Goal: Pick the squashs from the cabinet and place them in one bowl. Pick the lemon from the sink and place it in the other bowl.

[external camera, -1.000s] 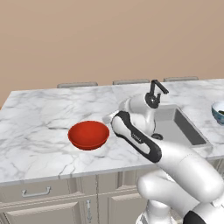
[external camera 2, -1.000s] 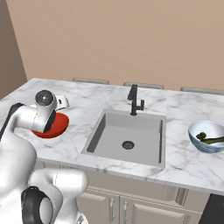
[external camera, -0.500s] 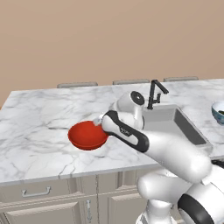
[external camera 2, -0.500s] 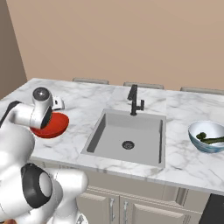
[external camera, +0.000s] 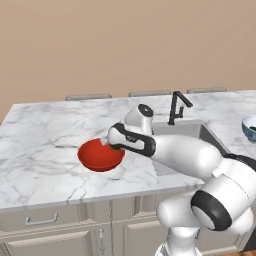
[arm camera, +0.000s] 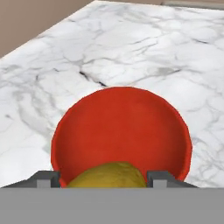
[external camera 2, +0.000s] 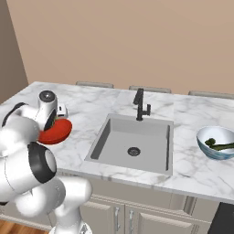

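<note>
In the hand view the yellow-orange lemon (arm camera: 114,171) sits between my two finger tips, so my gripper (arm camera: 103,179) is shut on it. Just beyond it lies the shallow red bowl (arm camera: 122,127), and the lemon hangs over the bowl's near rim. From the base views, my hand (external camera: 111,140) hovers at the right edge of the red bowl (external camera: 95,156) on the marble counter. The pale blue-white bowl (external camera 2: 218,142) at the far right holds a dark green squash (external camera 2: 220,146). The grey sink (external camera 2: 114,137) has no lemon in it. The cabinet is below the counter.
A black faucet (external camera 2: 140,105) stands behind the sink basin. My arm stretches across the sink's left edge (external camera: 165,131). The counter's front edge (external camera: 75,200) runs just below the red bowl. A tan wall closes the back of the counter.
My arm has swung left from beside the faucet toward the red bowl, carrying the lemon. The hand now sits at the bowl's right rim. The bowls have not moved.
</note>
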